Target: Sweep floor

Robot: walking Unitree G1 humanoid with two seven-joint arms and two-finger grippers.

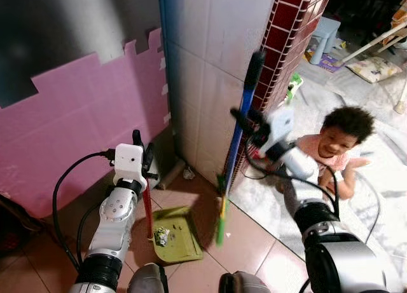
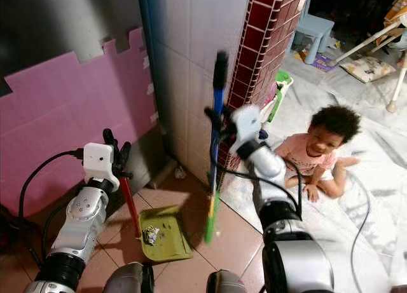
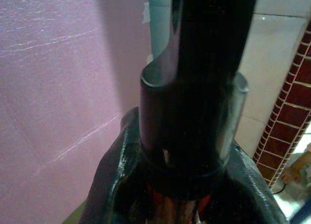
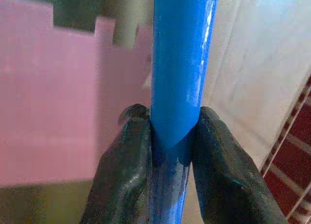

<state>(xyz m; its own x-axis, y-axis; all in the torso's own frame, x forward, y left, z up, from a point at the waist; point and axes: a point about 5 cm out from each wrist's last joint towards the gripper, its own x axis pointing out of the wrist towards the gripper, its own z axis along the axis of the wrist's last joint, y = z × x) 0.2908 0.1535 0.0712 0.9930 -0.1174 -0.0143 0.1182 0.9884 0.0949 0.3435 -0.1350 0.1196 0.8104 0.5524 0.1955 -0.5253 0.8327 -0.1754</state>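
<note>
The right gripper [image 1: 245,121] has its two black fingers [image 4: 127,151] pressed together on the blue shaft of the broom [image 1: 238,137], high up, below its black top end. The broom stands nearly upright, leaning a little, and its green head hangs just off the floor [image 1: 254,239], blurred. The left gripper [image 1: 141,154] is clamped on the black grip of the dustpan's red handle [image 1: 147,210], which rises straight up from the back of the green dustpan [image 1: 181,239]. The pan lies flat on the brown tiles with its open mouth toward the broom, and a small clump of rubbish [image 1: 161,236] sits inside it near the handle.

So the broom head is just beside the pan's open edge, on the robot's right of it, and I judge the coming stroke would run leftward across the tiles into that mouth. The right arm does the sweeping; the left only steadies the pan.

Behind the pan the pink foam mat [image 1: 82,128] leans against the wall, meeting the white tiled wall [image 1: 210,58] at a corner, and a red brick pillar [image 1: 286,39] stands behind the broom. A child [image 1: 334,150] sits on the pale floor close behind the right arm, near enough that a wide backswing of the broom could reach that way. A black cable [image 1: 362,204] trails across the floor there too.
</note>
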